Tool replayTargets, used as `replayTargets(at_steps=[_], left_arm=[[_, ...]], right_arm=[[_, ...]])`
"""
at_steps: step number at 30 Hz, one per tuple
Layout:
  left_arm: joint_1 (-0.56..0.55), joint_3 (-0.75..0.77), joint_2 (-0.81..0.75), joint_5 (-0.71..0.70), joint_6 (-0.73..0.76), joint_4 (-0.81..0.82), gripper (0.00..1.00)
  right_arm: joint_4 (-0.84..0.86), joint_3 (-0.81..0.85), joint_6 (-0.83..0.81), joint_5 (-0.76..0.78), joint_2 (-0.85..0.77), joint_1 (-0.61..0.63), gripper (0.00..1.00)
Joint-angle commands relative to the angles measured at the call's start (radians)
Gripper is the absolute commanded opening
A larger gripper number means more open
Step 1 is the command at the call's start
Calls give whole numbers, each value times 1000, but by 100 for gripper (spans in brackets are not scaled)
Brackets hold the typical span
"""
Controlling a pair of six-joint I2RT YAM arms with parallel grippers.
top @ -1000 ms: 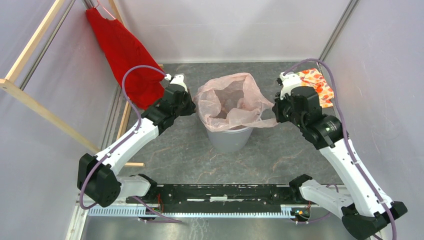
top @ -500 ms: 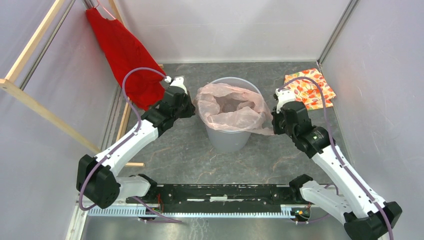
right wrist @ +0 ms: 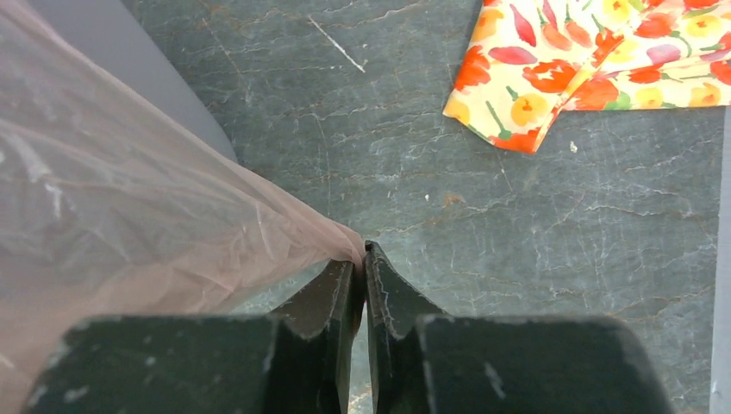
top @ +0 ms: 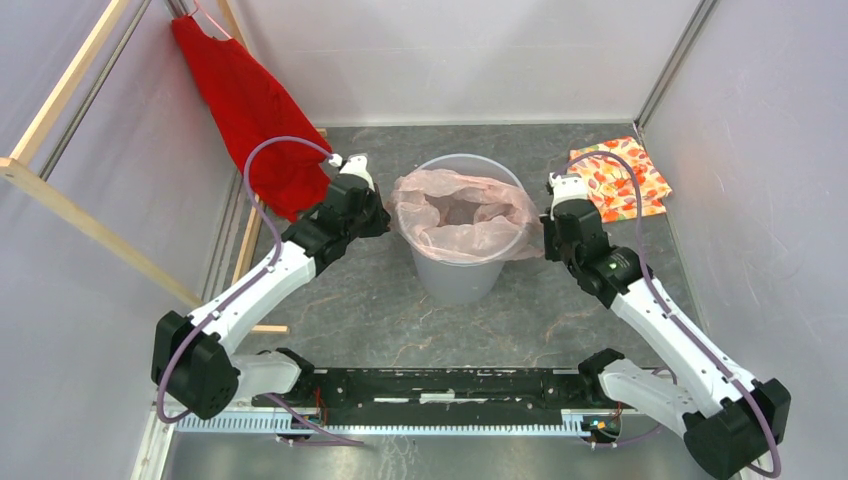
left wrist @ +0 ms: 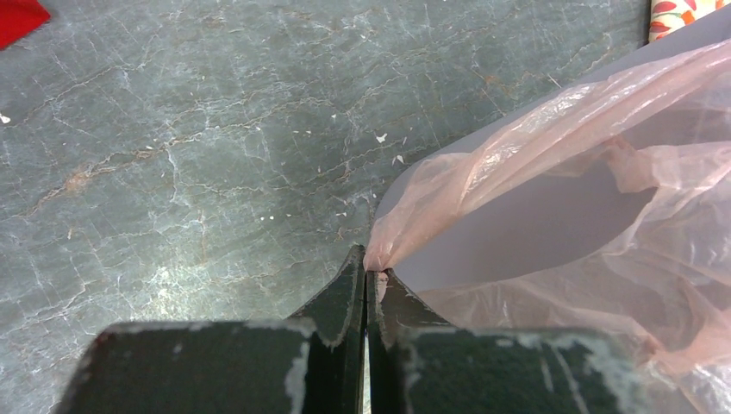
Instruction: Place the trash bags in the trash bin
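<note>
Grey surface [top: 560,320]: thin, limp, likely slippery trash bag [top: 460,215] draped across the trash bin [top: 460,280]; left fingers [left wrist: 349,289] and right fingers [right wrist: 385,289] clamp its edge, 2 opposite sides of the bin.

The top camera sits high behind the arm bases, looking down and forward over the whole desk [top: 380,320], with the trash bin [top: 460,280] near centre. Each wrist camera looks closely down along its own hand: past the left hand [left wrist: 368,272] the pink trash bag [left wrist: 560,172] fills 3 o'clock, and past the right hand [right wrist: 360,259] it fills 9 o'clock. All three views share the floral cloth [right wrist: 603,60].
</note>
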Motion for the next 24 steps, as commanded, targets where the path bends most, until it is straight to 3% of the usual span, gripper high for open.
replayTargets(at_steps=[1,14,24], left_arm=[[2,-4,-37,-14,2,-4,2],[1,-75,-94,-17,11,-45,2],[2,-6,-1,-19,-5,-5,2]], right_arm=[[34,75,1,69,43,-2,15],[86,44,16,-104,14,5,36],[71,-26,3,34,19,5,42]])
